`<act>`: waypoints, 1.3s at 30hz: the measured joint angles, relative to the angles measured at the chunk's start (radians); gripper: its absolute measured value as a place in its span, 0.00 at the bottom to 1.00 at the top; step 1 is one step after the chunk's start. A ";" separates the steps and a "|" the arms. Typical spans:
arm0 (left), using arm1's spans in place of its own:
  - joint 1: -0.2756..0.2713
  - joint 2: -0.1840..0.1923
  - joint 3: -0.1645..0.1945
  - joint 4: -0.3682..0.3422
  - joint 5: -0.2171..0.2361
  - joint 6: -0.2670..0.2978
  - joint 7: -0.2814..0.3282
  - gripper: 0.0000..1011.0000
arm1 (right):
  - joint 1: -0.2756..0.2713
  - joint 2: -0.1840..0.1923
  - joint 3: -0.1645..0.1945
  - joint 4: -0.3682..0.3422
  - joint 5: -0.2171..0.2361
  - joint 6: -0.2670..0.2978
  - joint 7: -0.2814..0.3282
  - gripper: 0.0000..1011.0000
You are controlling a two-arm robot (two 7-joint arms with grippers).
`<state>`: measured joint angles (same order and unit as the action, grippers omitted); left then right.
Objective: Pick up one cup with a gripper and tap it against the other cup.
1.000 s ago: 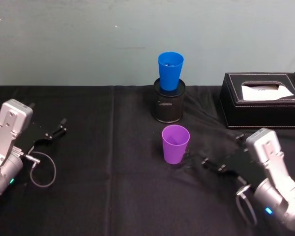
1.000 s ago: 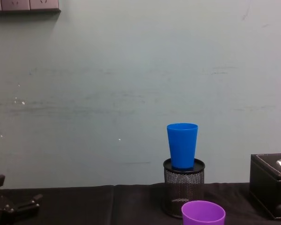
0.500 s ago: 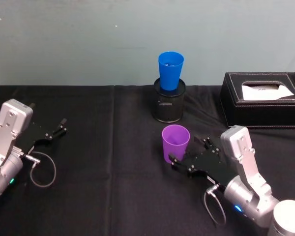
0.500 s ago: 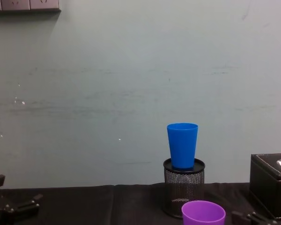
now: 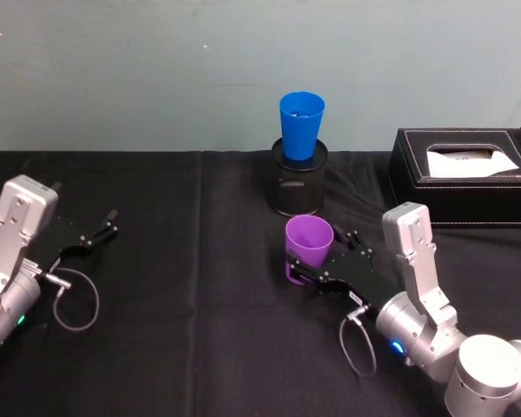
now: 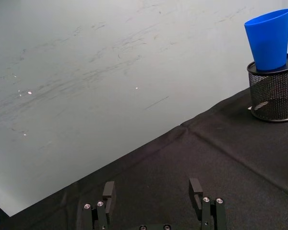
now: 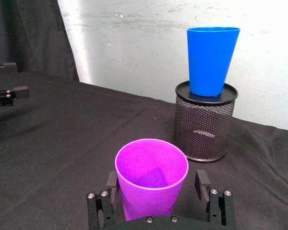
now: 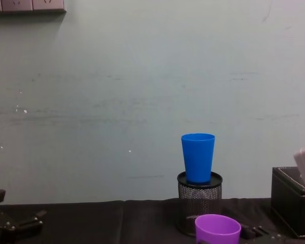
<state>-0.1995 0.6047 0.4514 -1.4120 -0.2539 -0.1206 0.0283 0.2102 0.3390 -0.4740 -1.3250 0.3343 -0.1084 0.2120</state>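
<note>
Right tool (image 7: pixel 156 178) spread wide, jaws straddling purple cup (image 5: pixel 308 246) mid-worktop (image 5: pixel 200 330), not clamped. Blue cup (image 5: pixel 301 124) at its 12 o'clock, atop mesh holder (image 5: pixel 299 187). Left tool (image 6: pixel 151 183) released, 9 o'clock. Black cloth, pale wall (image 5: pixel 156 69).

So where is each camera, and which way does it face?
Head: high, looking down on the table; left claw idle, right claw around the purple cup.
Chest: low, facing the wall; left claw at lower left.
Left wrist: behind the left claw, facing the wall.
Right wrist: behind the right claw, facing the purple cup.
Shared: all see the blue cup.
</note>
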 joint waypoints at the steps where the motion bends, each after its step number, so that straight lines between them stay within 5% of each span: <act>1: 0.000 0.000 0.000 0.000 0.000 0.000 0.000 0.99 | 0.001 -0.003 0.001 0.002 0.000 0.000 0.002 0.99; 19: 0.000 0.000 0.000 0.000 0.000 0.000 0.000 0.99 | 0.025 -0.058 0.018 0.056 -0.034 -0.012 0.034 0.99; 29: 0.000 0.000 0.000 0.000 0.000 0.000 0.000 0.99 | 0.020 -0.072 0.037 0.045 -0.058 0.000 0.040 0.78; 39: 0.000 0.000 0.000 0.000 0.000 0.000 0.000 0.99 | 0.008 -0.073 0.056 0.008 -0.079 0.035 0.045 0.73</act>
<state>-0.1995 0.6047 0.4513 -1.4120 -0.2539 -0.1205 0.0283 0.2178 0.2657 -0.4176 -1.3166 0.2549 -0.0736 0.2571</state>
